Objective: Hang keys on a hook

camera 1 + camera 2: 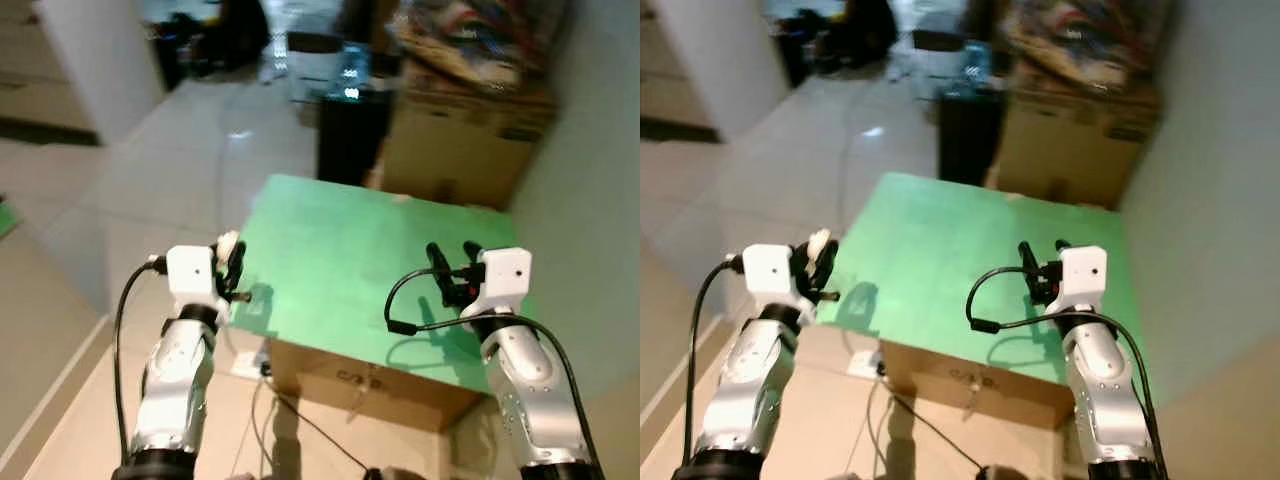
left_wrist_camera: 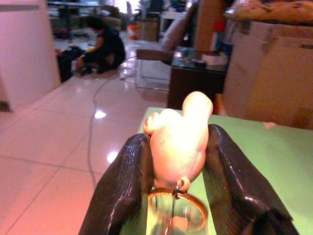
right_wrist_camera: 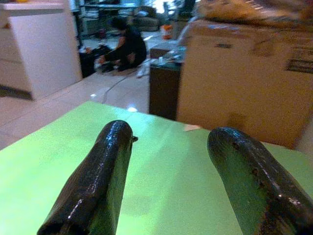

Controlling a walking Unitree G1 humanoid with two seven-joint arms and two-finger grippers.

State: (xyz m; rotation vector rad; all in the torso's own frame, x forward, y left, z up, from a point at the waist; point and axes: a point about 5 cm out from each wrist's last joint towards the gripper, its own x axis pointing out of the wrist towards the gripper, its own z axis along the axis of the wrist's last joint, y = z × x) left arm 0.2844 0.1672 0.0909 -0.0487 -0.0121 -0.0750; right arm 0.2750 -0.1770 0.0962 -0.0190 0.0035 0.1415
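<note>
My left gripper (image 1: 232, 262) is shut on a cream, figure-shaped keychain (image 2: 179, 139) with a brass key ring (image 2: 176, 211) hanging below it. It hovers at the left edge of the green tabletop (image 1: 350, 260). The same keychain (image 1: 819, 248) shows pale between the black fingers (image 2: 128, 181) in the right eye view. My right gripper (image 1: 452, 262) is open above the right side of the green top, with nothing between its fingers (image 3: 100, 171). I see no hook.
The green top lies on a cardboard box (image 1: 350, 385) with cables trailing below it. Behind stand a dark side table (image 1: 350, 130) and large cardboard boxes (image 1: 455, 140). A wall (image 1: 590, 200) runs along the right. A person (image 2: 105, 46) crouches on the tiled floor far back.
</note>
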